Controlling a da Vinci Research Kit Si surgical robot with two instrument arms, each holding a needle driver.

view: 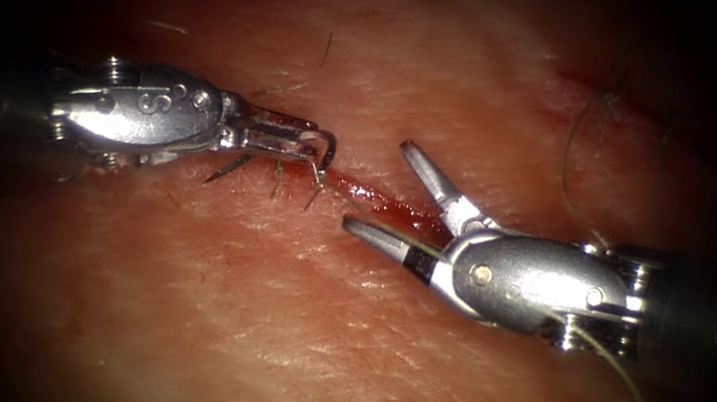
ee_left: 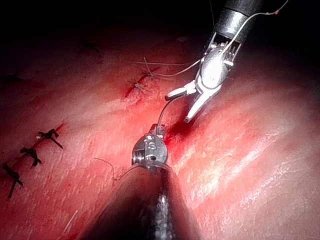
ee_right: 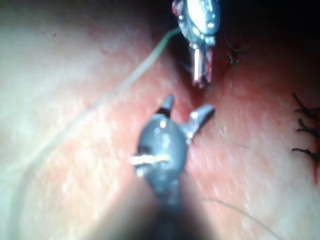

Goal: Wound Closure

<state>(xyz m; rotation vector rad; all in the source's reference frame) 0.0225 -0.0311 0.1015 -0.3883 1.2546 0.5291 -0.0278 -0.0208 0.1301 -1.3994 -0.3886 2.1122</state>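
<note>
The left end effector [view: 314, 146] pinches the needle [ee_left: 161, 114] near one end, at the cut's [view: 378, 203] left end; whether its point sits in the tissue [view: 260, 312] is unclear. The right end effector [view: 380, 190] gapes, empty. Thin, stiff, slippery steel: best gripped mid-curve.

Two polished silver end effectors are seen on dark shafts. The left end effector [view: 314, 146] is stamped with an "S" and studded with small screws. The right end effector [view: 385, 191] has a round pivot pin and slim tapered jaws.
</note>
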